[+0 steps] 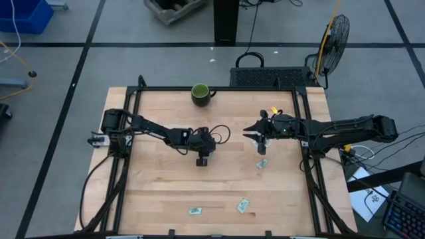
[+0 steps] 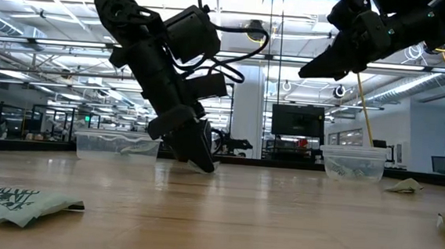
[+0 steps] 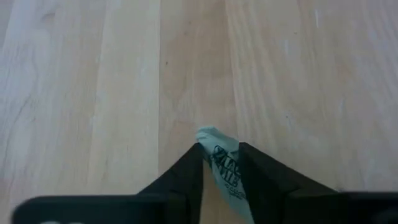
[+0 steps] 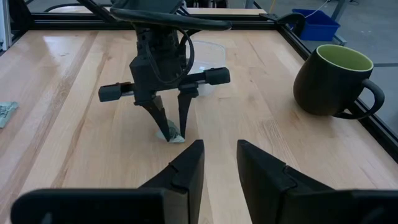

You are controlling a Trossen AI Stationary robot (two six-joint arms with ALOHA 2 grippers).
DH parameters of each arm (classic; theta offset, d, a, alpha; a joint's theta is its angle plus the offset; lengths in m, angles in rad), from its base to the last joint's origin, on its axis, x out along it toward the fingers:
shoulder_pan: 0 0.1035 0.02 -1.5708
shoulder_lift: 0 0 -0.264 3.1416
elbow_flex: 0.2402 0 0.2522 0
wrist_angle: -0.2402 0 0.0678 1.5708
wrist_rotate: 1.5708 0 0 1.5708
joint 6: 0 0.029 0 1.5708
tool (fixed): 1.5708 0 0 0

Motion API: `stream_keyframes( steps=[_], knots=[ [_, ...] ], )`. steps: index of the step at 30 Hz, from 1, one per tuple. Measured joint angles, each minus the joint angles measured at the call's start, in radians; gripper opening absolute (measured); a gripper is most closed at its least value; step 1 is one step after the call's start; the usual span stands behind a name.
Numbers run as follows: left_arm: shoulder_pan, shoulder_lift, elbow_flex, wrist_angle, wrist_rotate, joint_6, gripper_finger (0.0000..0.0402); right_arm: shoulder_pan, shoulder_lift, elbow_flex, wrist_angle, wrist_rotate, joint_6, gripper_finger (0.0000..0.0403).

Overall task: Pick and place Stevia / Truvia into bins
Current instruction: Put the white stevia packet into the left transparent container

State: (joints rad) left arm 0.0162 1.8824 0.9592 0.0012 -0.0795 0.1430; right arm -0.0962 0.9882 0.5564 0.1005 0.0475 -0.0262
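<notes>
My left end effector [image 3: 221, 168] is closing on a Stevia sachet [image 3: 222, 163], not yet pinched between the two fingertips right at the table [image 1: 159, 179], a good way in front of the dark green mug [image 1: 201, 93] toward the table's middle. The sachet stands nearly on edge between the fingertips, its long axis running along my fingers. In the low view, one clear bin [image 2: 116, 144] sits just behind this end effector and the other bin [image 2: 352, 162] is farther off to the side; I judge the nearer one the natural target. My right end effector [image 4: 217, 162] hovers with its fingers apart and empty, facing the left one, on the mug's other side. Other sachets [image 1: 243, 205] lie along the table edge farthest from the mug.
</notes>
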Motion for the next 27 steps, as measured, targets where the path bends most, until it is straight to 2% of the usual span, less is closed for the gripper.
stream_keyframes(
  steps=[8,15,20,27],
  knots=[
    [0.0,-0.009,0.0,-0.006,-0.027,-0.047,0.0042,0.0,0.0,0.0,0.0,0.0,0.0,0.0091],
    [0.0,-0.117,-0.002,-0.059,-0.046,-0.052,0.0035,0.0,0.0,0.0,-0.004,0.0,0.0,0.0091],
    [0.0,-0.273,-0.002,-0.173,-0.108,-0.068,0.0033,0.0,0.0,0.0,-0.006,0.001,-0.001,0.0091],
    [0.007,-0.506,0.0,-0.514,-0.186,-0.165,0.0027,0.0,0.0,0.0,-0.008,0.001,0.017,0.0091]
  ],
)
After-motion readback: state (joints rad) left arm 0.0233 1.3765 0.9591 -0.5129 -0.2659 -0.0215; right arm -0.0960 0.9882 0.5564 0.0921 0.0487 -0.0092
